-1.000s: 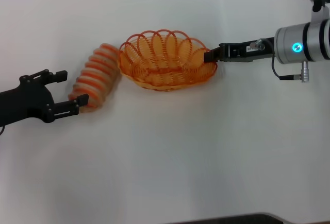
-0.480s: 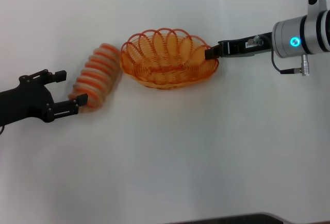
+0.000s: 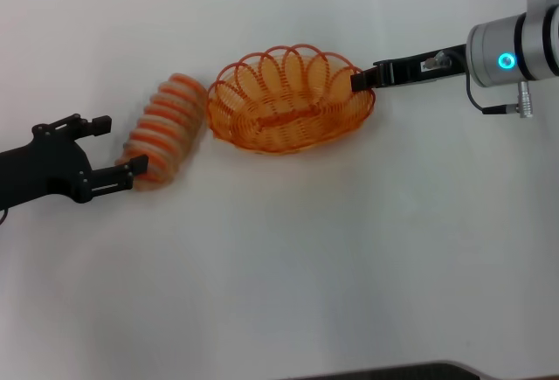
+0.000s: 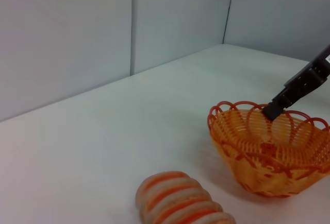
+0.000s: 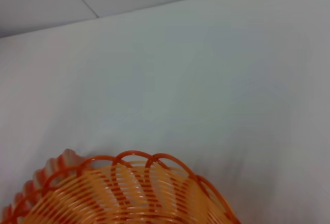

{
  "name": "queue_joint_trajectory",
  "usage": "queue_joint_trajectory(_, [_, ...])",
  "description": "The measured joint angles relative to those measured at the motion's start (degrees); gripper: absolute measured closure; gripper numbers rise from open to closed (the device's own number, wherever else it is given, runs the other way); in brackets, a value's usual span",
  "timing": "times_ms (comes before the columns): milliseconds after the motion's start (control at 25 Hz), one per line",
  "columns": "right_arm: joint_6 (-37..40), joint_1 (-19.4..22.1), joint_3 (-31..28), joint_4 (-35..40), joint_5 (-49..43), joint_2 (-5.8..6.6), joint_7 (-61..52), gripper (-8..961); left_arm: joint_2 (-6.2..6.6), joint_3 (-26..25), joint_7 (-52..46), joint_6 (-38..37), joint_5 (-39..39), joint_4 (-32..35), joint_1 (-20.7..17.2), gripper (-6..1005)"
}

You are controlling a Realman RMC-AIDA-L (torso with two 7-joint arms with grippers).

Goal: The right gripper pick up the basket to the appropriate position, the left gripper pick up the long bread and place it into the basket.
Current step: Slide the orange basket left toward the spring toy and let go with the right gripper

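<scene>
The orange wire basket [image 3: 290, 100] is in the middle of the head view, tilted, its right rim higher. My right gripper [image 3: 359, 80] is shut on the basket's right rim; it also shows in the left wrist view [image 4: 273, 112] on the basket [image 4: 268, 154]. The long bread [image 3: 163, 128] lies on the white table just left of the basket, tan with orange ridges, and shows in the left wrist view [image 4: 178, 203] and at the edge of the right wrist view [image 5: 51, 168]. My left gripper [image 3: 118, 147] is open at the bread's near left end, one finger beside it.
The white table [image 3: 288, 258] stretches bare in front of the basket and bread. A grey wall [image 4: 103, 28] stands behind the table. The table's near edge [image 3: 393, 369] shows at the bottom of the head view.
My right gripper has moved the basket slightly right and lifted its right side, opening a small gap from the bread. The left gripper and bread have stayed put.
</scene>
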State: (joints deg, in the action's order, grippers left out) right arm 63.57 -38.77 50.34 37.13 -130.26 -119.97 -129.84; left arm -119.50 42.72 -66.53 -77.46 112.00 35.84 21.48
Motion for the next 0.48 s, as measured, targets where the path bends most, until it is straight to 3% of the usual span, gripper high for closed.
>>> queue_joint_trajectory(480, [-0.5,0.1,1.5,0.8,0.0,0.0,-0.6,880,-0.18,0.1,0.0,0.8,0.1,-0.2,0.1,161])
